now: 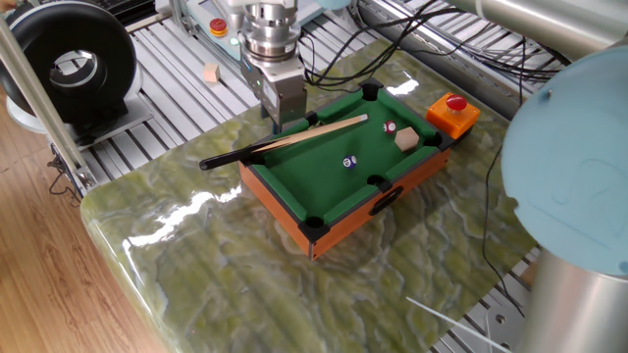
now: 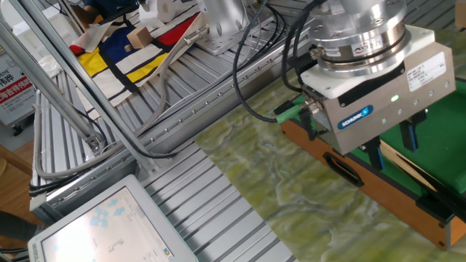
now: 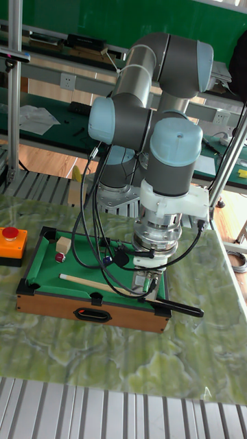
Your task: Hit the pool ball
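Between claw (image 1: 281, 125) and pool ball (image 1: 347, 163), cue (image 1: 285, 142).

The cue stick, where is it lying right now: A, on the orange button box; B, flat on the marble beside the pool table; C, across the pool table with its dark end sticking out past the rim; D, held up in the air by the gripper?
C: the cue stick rests on the mini pool table, its dark butt overhanging the rim, with the gripper just above it.
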`<state>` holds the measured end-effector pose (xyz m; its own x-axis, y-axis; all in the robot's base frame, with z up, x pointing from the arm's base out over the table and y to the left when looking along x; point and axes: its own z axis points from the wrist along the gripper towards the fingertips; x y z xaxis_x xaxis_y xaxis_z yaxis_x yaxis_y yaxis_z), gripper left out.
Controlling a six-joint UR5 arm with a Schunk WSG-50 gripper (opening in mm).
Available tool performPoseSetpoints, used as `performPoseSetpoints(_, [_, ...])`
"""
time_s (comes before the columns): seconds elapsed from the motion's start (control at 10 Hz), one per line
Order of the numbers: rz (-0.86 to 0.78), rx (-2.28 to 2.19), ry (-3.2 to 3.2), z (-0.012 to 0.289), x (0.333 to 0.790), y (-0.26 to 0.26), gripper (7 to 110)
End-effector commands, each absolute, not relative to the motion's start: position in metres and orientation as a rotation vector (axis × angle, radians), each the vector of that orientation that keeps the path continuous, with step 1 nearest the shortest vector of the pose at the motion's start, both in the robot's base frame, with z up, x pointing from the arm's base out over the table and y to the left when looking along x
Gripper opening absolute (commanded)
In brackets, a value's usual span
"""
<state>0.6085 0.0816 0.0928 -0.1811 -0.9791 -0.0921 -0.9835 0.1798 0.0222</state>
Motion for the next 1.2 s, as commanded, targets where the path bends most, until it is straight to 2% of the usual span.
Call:
performPoseSetpoints(0.0, [0.116,-2.007,2.336,0.087,0.597,0.082,44])
performPoseSetpoints(0.8, [0.063,-1.974,2.361,0.079,0.588,0.071,44])
performPoseSetpoints(0.9, [0.051,-1.970,2.363,0.078,0.592,0.070,22])
performPoseSetpoints(1.1, [0.062,-1.965,2.344,0.072,0.599,0.077,22])
